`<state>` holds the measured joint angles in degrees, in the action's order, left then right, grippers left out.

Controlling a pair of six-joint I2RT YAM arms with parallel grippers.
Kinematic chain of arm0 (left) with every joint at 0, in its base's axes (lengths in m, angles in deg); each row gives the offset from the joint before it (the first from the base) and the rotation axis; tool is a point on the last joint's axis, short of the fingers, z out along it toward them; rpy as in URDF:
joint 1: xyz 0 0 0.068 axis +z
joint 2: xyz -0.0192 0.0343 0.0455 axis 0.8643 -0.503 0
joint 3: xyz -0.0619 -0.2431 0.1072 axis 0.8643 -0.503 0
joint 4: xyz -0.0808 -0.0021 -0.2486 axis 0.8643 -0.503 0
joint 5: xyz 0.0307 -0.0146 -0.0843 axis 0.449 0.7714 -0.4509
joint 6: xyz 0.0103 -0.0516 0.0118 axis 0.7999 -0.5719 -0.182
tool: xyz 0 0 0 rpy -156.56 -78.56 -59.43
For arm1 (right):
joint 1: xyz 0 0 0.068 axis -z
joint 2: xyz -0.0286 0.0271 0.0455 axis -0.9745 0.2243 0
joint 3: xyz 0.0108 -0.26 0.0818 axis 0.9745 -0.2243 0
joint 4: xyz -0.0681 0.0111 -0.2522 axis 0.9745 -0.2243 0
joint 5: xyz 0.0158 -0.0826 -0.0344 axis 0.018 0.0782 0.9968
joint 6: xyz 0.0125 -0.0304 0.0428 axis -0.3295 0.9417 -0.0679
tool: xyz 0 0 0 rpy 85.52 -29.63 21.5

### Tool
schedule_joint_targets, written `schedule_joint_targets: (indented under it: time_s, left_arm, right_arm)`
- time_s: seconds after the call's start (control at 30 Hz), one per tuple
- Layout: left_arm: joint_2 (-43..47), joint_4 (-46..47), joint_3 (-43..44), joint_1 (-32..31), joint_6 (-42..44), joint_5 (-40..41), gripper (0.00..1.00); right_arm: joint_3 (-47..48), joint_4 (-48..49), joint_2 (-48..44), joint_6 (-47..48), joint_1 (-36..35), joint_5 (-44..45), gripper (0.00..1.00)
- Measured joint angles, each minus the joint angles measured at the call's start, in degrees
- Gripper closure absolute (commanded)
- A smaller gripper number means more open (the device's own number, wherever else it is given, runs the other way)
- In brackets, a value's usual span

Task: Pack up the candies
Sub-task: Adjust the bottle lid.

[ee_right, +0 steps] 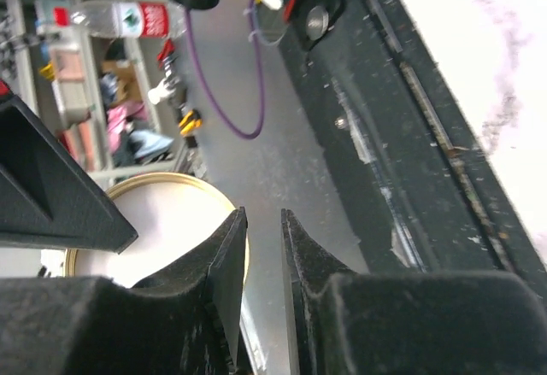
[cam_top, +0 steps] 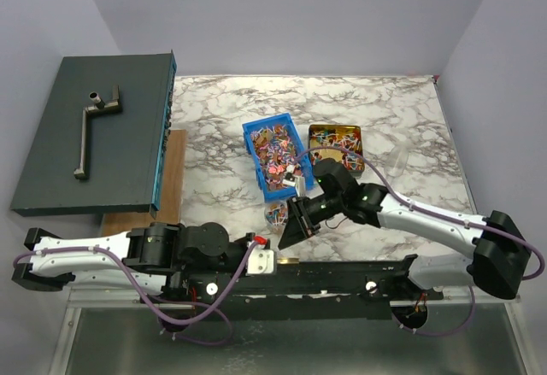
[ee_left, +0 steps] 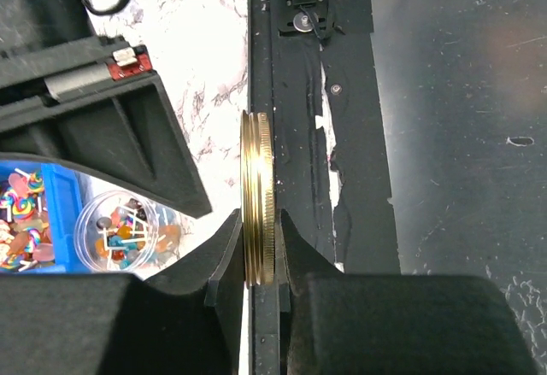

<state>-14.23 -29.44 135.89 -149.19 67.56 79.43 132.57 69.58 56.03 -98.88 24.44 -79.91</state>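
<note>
The candies (cam_top: 275, 155) fill a blue bin (cam_top: 248, 136) mid-table; more lie in a gold tin (cam_top: 312, 129) to its right. A small clear jar (cam_top: 275, 213) in front of the bin also holds candies (ee_left: 120, 234). My left gripper (ee_left: 261, 221) is shut on a round gold lid (ee_left: 258, 161), held edge-on over the black front rail. My right gripper (ee_right: 263, 217) sits just beside it with a narrow gap and nothing between its fingers. The lid's white inside (ee_right: 154, 221) shows left of those fingers. In the top view the right gripper (cam_top: 289, 228) hangs just in front of the jar.
A dark grey box (cam_top: 94, 131) with a metal handle piece (cam_top: 94, 110) stands at the left on a wooden board (cam_top: 175, 166). A clear plastic item (cam_top: 402, 157) lies at the right. The black rail (cam_top: 342, 272) runs along the near edge.
</note>
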Motion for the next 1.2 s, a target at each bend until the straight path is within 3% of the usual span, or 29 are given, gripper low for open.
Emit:
schedule_joint_targets:
  time_s: [0.57,0.9,1.2]
  left_arm:
    - [-4.4,4.4,0.0,0.7,-9.4,3.8,0.96]
    - [-5.2,9.7,-1.8,16.4,-17.4,-3.7,0.94]
    - [-2.3,15.2,-3.7,27.6,-27.1,-12.9,0.94]
  right_arm:
    - [3.5,-13.4,-18.3,9.7,1.4,32.2,0.70]
    - [-0.3,-12.4,-26.6,11.6,1.4,41.2,0.59]
    - [-7.5,-2.4,-31.6,9.6,1.4,42.3,0.51]
